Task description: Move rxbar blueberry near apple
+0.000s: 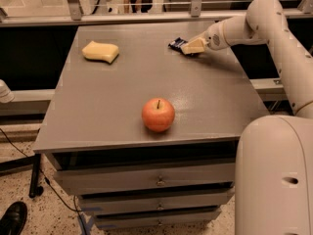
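The rxbar blueberry (176,43), a dark blue wrapper, lies at the far right of the grey table (122,97). My gripper (192,47) reaches in from the right and is shut on the bar's right end. The bar's left end sticks out past the cream fingers (194,46). The apple (158,114), red-orange with a short stem, stands upright near the front edge, well apart from the bar and gripper.
A pale yellow sponge (100,51) lies at the far left of the table. Drawers (146,180) sit under the tabletop. The robot's white body (274,175) stands at the front right. A rail (146,17) runs behind the table.
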Robot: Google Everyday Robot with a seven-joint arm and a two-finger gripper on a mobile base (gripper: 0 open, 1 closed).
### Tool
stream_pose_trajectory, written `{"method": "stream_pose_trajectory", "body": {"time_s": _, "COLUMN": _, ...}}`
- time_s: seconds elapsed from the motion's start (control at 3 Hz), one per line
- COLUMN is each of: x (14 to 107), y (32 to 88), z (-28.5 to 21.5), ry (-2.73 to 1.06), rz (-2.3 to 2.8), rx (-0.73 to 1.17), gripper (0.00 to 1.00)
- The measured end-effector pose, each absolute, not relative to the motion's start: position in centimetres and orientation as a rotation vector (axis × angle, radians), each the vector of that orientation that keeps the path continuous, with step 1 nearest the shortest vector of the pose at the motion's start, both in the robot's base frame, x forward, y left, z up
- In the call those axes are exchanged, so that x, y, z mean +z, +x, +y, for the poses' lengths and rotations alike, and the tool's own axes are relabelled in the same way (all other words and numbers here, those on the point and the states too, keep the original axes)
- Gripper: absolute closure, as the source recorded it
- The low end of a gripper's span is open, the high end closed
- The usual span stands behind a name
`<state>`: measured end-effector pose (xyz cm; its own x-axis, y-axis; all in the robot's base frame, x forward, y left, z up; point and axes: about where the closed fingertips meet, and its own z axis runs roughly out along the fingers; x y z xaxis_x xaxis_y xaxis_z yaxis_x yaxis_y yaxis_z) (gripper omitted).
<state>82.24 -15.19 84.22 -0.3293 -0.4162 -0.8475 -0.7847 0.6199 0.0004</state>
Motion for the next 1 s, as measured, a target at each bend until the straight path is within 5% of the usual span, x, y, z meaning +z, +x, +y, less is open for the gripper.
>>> {"method": "stream_pose_trajectory", "body": {"time_s": 0.33, "x": 84.9, "y": 81.1, "z": -13.6, "ry": -1.011, "rz": 1.938, "rx": 0.575, "gripper": 1.00}}
{"method": "stream_pose_trajectory", "body": {"time_s": 1.0, "x": 86.7, "y": 74.4, "z": -11.2, "ry": -1.293, "rz": 1.885, "rx": 0.682, "gripper": 1.00}}
